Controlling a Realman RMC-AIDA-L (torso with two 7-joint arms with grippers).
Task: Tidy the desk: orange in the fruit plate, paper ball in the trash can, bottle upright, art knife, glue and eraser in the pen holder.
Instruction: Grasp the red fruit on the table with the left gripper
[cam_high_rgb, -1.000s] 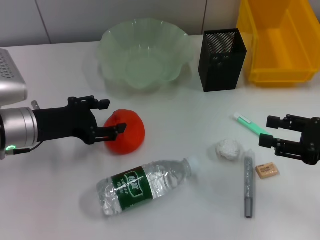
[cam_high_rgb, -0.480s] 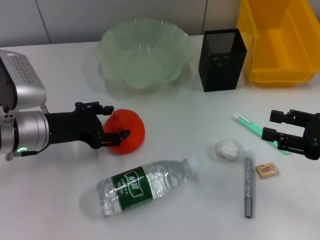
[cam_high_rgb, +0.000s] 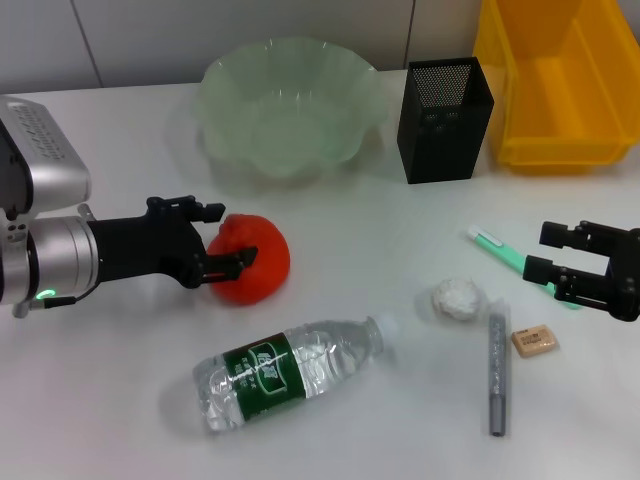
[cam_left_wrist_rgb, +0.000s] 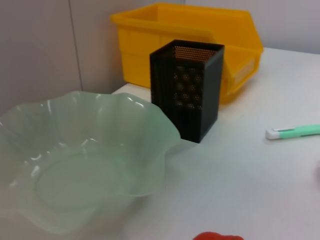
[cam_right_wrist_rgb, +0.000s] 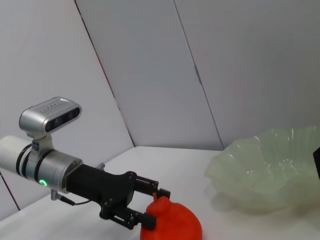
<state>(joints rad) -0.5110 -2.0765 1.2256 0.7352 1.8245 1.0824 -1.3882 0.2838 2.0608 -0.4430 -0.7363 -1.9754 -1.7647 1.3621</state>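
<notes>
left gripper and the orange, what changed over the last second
The left gripper moved in on the orange: its fingers now straddle the fruit's left side, jaws open, no lift yet. The orange has shifted slightly. The right gripper barely moved, open. The bottle, paper ball, fruit plate, pen holder and trash can stayed put.

Before you: a white counter set against a pale grey panelled wall with thin vertical seams, under soft, even light.
</notes>
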